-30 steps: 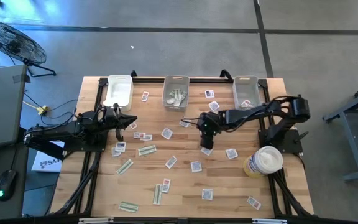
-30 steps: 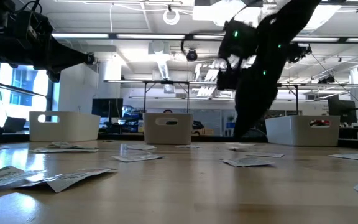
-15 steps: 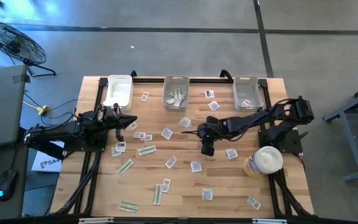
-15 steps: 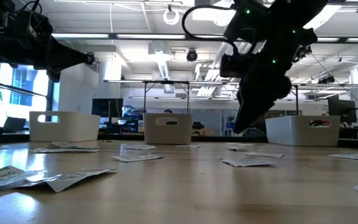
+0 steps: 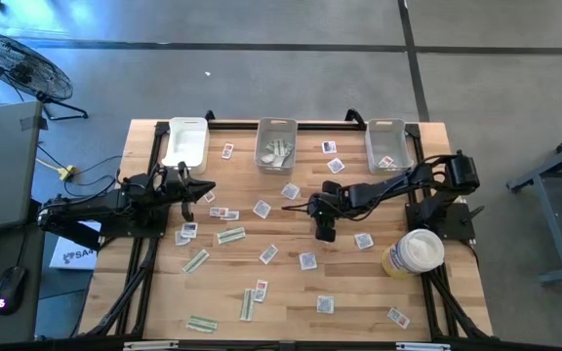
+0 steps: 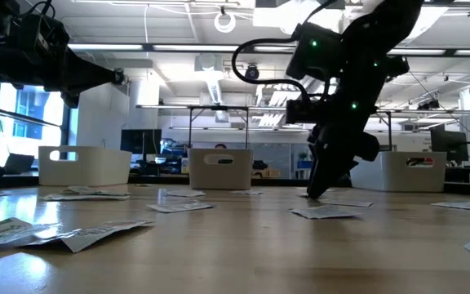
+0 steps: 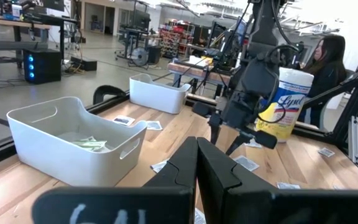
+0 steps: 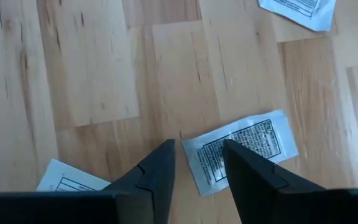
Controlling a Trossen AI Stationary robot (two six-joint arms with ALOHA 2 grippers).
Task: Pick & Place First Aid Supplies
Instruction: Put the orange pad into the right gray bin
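Many first aid supplies lie flat on the wooden table: white squarish packets [image 5: 307, 260] and pale green strips [image 5: 230, 235]. My right gripper [image 5: 325, 232] points steeply down at the table's middle, open, its fingertips [image 6: 312, 193] just above the wood. In the right wrist view its two fingers stand either side of one end of a white printed packet [image 8: 247, 147]. My left gripper [image 5: 208, 191] waits shut and level over the table's left side, holding nothing. My right gripper comes at the white packet from above, slanting down, its open fingers astride the packet's end [image 8: 194, 155]. One finger [image 8: 241, 165] overlaps the packet. I cannot tell whether a fingertip touches the paper. The packet lies flat on the table.
Three bins stand along the far edge: a white one [image 5: 185, 144], a clear middle one [image 5: 276, 146] with supplies inside, and a clear right one [image 5: 386, 144]. A white-and-yellow tub [image 5: 413, 253] stands near the right arm's base. Another packet [image 8: 73, 180] lies beside the right fingers. A person [image 7: 331, 56] sits beyond the table.
My right gripper has come down toward the table, shifting a little toward the near edge, and its wrist has rolled somewhat. Its fingers have stayed open. The packets have not moved.
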